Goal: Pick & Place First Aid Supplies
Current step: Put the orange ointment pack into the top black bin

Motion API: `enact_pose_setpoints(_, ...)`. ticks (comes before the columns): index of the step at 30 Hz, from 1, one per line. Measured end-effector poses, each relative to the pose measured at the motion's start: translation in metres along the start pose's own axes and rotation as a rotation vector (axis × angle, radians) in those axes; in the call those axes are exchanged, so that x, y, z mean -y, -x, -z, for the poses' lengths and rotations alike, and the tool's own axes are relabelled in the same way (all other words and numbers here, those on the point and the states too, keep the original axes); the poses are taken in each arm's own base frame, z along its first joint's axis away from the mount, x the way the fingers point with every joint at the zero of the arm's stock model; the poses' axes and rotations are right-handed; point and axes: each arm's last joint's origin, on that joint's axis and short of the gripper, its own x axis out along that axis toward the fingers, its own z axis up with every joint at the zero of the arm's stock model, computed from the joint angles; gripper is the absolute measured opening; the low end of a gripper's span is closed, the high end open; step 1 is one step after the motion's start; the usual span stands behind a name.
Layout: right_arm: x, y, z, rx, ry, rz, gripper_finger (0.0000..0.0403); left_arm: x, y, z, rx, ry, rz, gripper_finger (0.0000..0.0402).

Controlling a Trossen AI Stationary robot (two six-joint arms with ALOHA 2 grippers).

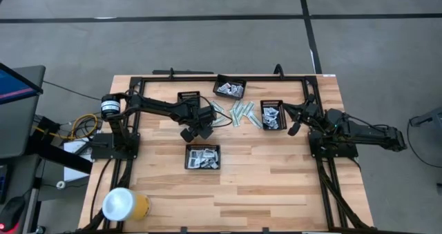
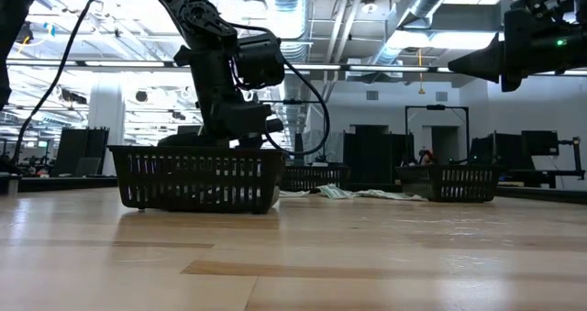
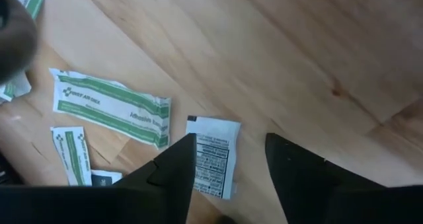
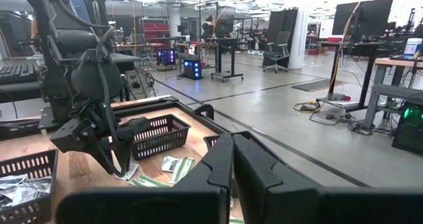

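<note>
Left end effector [image 3: 228, 168] hangs with fingers apart astride a white sachet [image 3: 213, 154] on the worktop [image 3: 297, 59], lined up to pinch it; right end effector [image 4: 232, 164], fingers together, waits aside

I logged the first aid supplies as small flat packets, all placed relative to the loose pile [image 1: 238, 114] of slim green-and-white strips on the wood near the table's centre. One white sachet [image 3: 213, 154] with black print lay flat at that pile's left edge, uncovered. Just beside it lay a long strip [image 3: 111, 107] with green bands and lettering, flat and slightly creased, and a shorter strip [image 3: 71, 154] next to that. Further silvery-white sachets lay heaped in three black mesh trays: one [image 1: 230, 90] behind the pile, one [image 1: 273, 117] just right of it, and one [image 1: 203, 158] in front and to the left.
</note>
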Motion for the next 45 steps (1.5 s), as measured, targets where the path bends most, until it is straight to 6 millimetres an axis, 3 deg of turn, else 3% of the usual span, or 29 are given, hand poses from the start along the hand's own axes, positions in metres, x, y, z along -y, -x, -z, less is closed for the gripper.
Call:
enact_pose_setpoints(12, 0.0, 0.0, 0.0, 0.0, 0.0, 0.0, 0.0008, -0.001, 0.0, 0.001, 0.005, 0.007, -0.006, 0.0125)
enact_pose_setpoints(33, 0.0, 0.0, 0.0, 0.0, 0.0, 0.0, 0.0008, -0.002, -0.01, 0.005, 0.022, 0.025, 0.034, 0.0089)
enact_pose_setpoints(45, 0.0, 0.0, 0.0, 0.0, 0.0, 0.0, 0.0008, 0.001, -0.008, 0.004, 0.021, 0.037, 0.042, 0.0008)
